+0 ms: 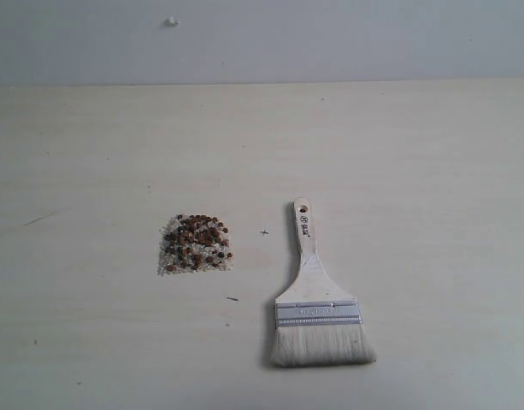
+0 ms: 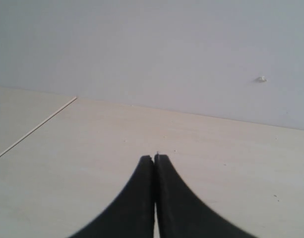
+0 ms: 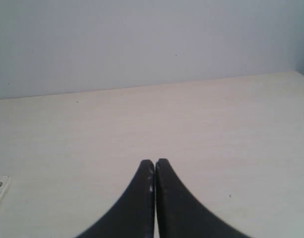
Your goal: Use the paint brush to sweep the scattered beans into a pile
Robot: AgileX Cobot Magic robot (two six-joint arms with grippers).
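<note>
Left gripper (image 2: pixel 154 157) — black curved jaws pressed together, empty. Right gripper (image 3: pixel 154 161) — likewise closed on nothing. Paint brush (image 1: pixel 317 299): pale wood handle, silver ferrule, cream bristles; lies flat right of centre, bristles near. Beans (image 1: pixel 200 235): reddish-brown pellets in whitish grit, one pile (image 1: pixel 196 244) left of the brush. Table (image 1: pixel 398 154): pale, matte wood-grain. Wall (image 1: pixel 330 34): plain grey.
</note>
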